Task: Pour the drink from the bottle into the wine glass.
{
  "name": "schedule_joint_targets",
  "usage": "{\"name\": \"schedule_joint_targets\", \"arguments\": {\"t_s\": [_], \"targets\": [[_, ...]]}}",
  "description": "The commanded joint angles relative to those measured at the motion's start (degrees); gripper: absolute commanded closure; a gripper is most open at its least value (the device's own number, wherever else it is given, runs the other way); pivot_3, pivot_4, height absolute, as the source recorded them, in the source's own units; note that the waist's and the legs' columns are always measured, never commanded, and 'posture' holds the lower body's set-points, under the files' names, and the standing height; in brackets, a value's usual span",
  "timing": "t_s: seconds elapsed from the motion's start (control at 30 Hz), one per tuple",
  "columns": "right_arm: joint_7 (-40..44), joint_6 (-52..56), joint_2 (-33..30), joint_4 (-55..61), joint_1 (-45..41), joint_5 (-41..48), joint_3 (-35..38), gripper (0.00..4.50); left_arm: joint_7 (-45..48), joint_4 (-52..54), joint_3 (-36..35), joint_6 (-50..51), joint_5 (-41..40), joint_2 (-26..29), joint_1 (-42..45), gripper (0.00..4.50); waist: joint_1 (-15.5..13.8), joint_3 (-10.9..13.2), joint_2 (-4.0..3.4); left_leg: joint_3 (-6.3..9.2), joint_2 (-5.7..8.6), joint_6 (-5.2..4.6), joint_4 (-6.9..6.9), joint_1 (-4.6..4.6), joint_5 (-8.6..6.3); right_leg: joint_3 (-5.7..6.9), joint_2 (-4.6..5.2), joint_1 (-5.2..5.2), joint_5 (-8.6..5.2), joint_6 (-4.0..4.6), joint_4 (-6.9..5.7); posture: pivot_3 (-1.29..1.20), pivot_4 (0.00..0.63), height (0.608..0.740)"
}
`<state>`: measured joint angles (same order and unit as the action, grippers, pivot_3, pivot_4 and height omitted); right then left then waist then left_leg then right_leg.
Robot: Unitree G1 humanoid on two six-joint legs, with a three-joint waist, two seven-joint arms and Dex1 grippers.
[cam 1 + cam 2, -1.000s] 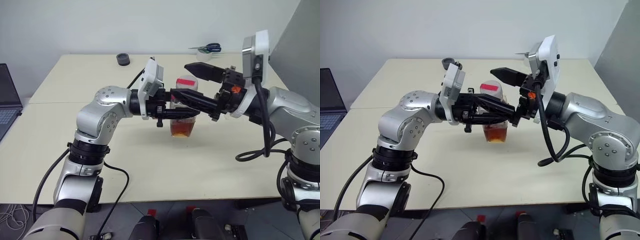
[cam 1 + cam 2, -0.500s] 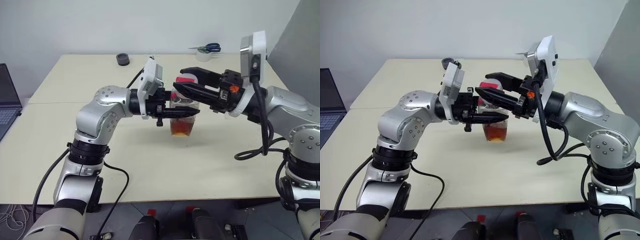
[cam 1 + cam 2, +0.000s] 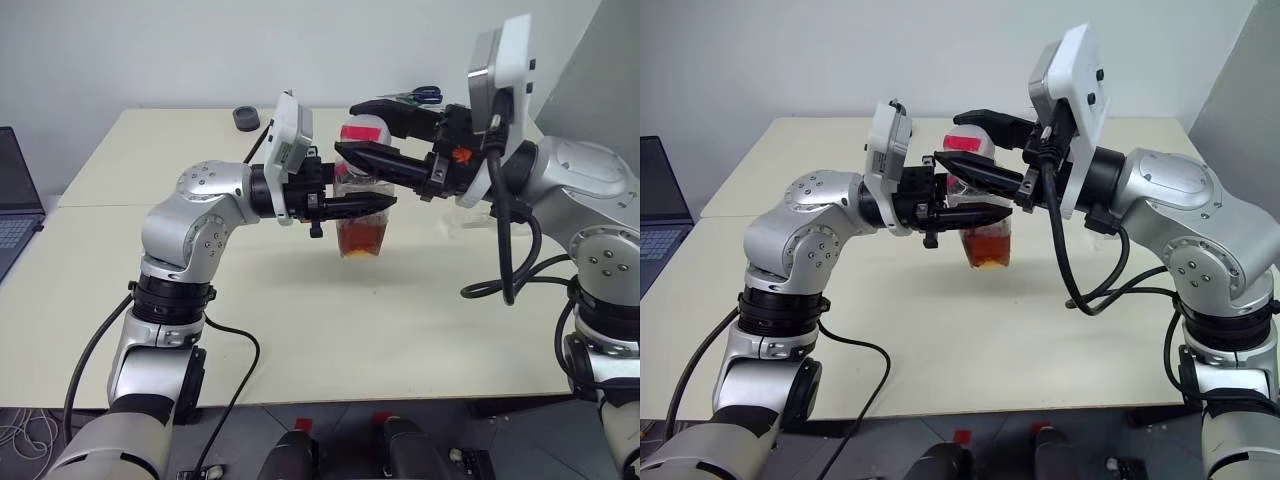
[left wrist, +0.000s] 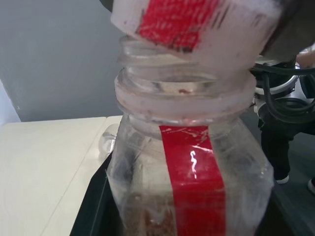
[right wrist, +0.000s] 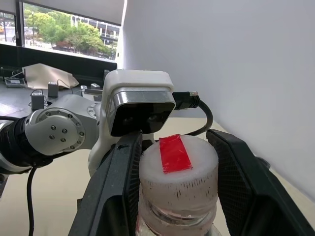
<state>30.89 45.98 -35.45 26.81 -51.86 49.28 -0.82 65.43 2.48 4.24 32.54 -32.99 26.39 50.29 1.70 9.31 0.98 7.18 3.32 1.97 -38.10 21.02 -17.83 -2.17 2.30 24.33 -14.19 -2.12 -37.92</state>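
Above the middle of the cream table [image 3: 300, 330], lifted off its surface, the clear plastic bottle [image 3: 362, 225] is held upright between the two arms. The left gripper [image 3: 375, 203] reaches in level from the left side, and its two black fingers are closed tightly on the upper body of the bottle, just under the neck. At the bottom of the bottle sits the drink [image 3: 361, 240], a small amount of reddish-amber liquid. In the left wrist view the red label strip [image 4: 194, 177] runs straight down the clear wall, and the threads of the neck are visible between the body and the cap.

The right gripper [image 3: 360, 135] comes in from the right side, a little higher than the left one. Its jaws are about half open and they stand on both sides of the white cap [image 5: 178, 169], one finger on each side; the fingers [image 5: 118, 187] lie against the cap or very close to it, and I cannot tell if they really press it. A small red patch is on the top of the cap.

Behind the right arm, on the table, something clear and rounded [image 3: 462, 222] shows, perhaps the wine glass, but I cannot tell for sure. Near the far edge lie a dark round cap [image 3: 246, 118] toward the left corner and blue-handled scissors [image 3: 418, 96] further right. A laptop [image 3: 15, 205] is just beside the left edge of the table.
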Motion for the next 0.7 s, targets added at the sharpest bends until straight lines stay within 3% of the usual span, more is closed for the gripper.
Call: {"name": "schedule_joint_targets", "arguments": {"t_s": [0.03,0.13,0.3,0.5,0.6,0.7], "targets": [[-10.04,1.12,0.52,-0.93,1.05,2.93,12.74,2.68,1.09,3.74,1.24,0.7,-1.0,0.25,-1.42,2.77,-0.03,0.0,0.0,0.0,0.0,0.0,0.0,0.01,0.0,0.0,0.0,0.0,0.0,0.0,0.0,0.0,0.15,0.74],[-13.57,3.16,1.0,0.53,4.46,6.45,15.4,2.68,0.7,4.34,1.14,1.1,-1.27,0.29,-1.9,2.77,-0.05,0.0,0.0,0.03,0.0,0.0,0.0,0.01,0.0,-0.07,0.03,0.0,0.0,0.0,-0.01,0.0,0.15,0.74],[-28.54,7.18,4.58,-1.04,6.72,24.07,19.74,2.68,0.54,4.57,1.32,1.45,-1.59,0.25,-1.89,2.77,0.02,0.0,0.0,0.03,-0.02,0.0,0.0,0.01,0.0,-0.13,0.02,0.01,0.01,0.01,-0.04,0.0,0.15,0.74],[-39.69,3.71,3.21,-4.32,3.75,42.26,20.53,2.68,0.74,4.13,1.56,1.17,-1.64,0.01,-1.53,2.77,0.03,0.0,0.0,0.01,-0.01,0.0,0.0,0.01,0.0,-0.12,0.02,0.01,0.0,0.01,-0.04,0.0,0.15,0.74],[-39.3,4.22,0.89,-4.05,3.24,43.32,19.0,2.68,0.97,4.13,1.6,1.0,-1.59,0.05,-1.59,2.77,-0.09,0.0,0.0,-0.02,0.01,-0.01,0.0,0.01,0.0,-0.08,0.01,-0.03,0.0,0.0,-0.02,0.0,0.15,0.74],[-34.25,4.64,-1.98,-2.59,1.59,37.2,15.8,2.68,1.1,4.09,1.64,0.86,-1.51,0.01,-1.57,2.77,0.01,0.0,-0.01,-0.03,-0.03,-0.02,0.02,0.02,0.0,-0.03,-0.03,-0.05,0.0,0.0,0.04,0.0,0.15,0.74]]}}
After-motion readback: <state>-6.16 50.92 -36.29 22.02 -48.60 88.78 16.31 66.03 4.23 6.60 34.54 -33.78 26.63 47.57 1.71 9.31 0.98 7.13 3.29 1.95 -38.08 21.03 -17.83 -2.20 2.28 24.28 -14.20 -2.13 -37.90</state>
